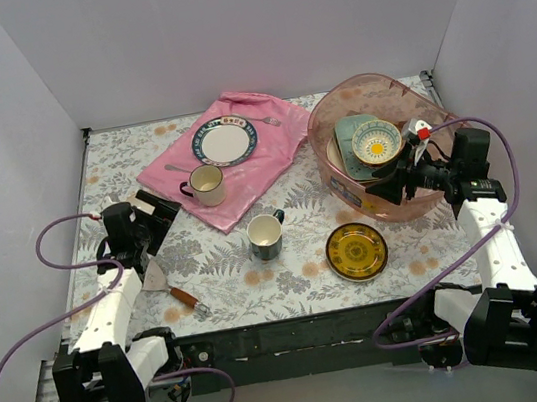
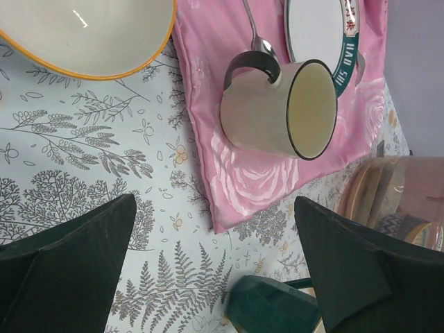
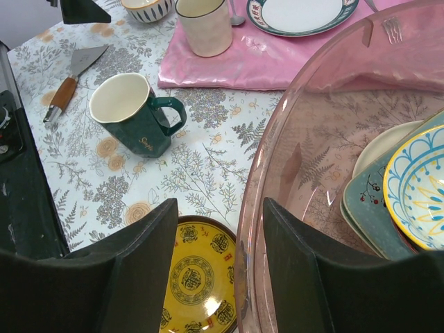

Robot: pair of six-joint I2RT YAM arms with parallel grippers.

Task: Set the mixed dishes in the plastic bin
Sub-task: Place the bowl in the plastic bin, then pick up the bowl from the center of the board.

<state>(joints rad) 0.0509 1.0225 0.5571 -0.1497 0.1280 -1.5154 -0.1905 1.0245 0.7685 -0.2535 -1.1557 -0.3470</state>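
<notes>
while right fingers stand apart, bin rim sits between

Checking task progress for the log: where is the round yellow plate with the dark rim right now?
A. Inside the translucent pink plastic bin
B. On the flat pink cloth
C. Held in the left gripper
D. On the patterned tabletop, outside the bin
D. The round yellow plate with the dark rim lies flat on the patterned tabletop, just outside the near wall of the translucent pink plastic bin.
</notes>
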